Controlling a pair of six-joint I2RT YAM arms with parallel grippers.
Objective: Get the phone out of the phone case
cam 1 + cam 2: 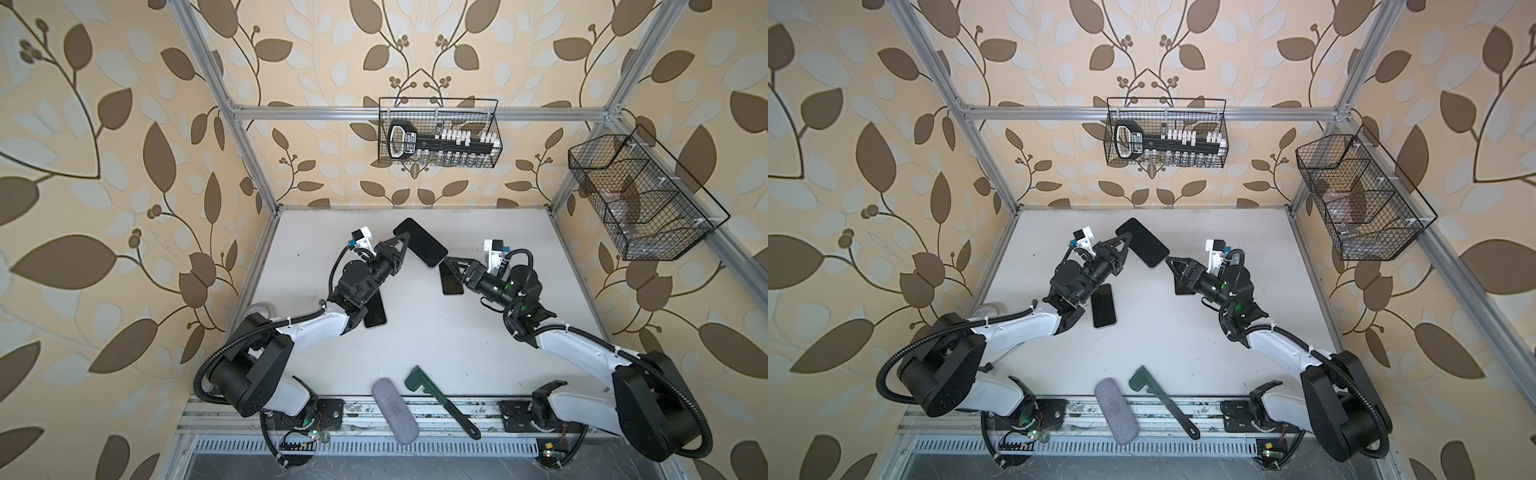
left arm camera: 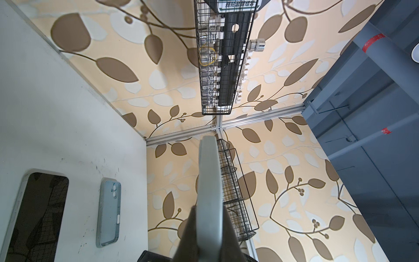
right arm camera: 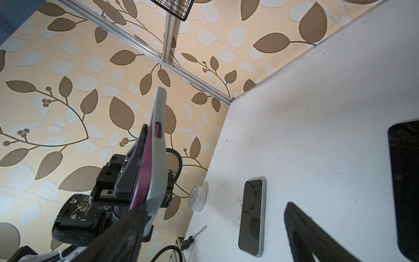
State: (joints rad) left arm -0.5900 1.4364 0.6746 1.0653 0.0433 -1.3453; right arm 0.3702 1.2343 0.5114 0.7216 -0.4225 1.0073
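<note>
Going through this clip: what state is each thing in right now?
left claw: shut on cased phone
cased phone: lifted off table, in its case
right claw: open, beside cased phone's corner
phone by left arm: flat on table, screen dark
phone under right claw: flat on table

Left end effector (image 2: 209, 212) clamped on pale phone case (image 2: 208, 170), edge-on; dark-screen phone (image 2: 37, 215), light-blue handset (image 2: 108, 213) flat on table (image 2: 56, 108).

even, soft daylight; top views bend strongly at the edges; wrist views blur the nearest gripper fingers.
</note>
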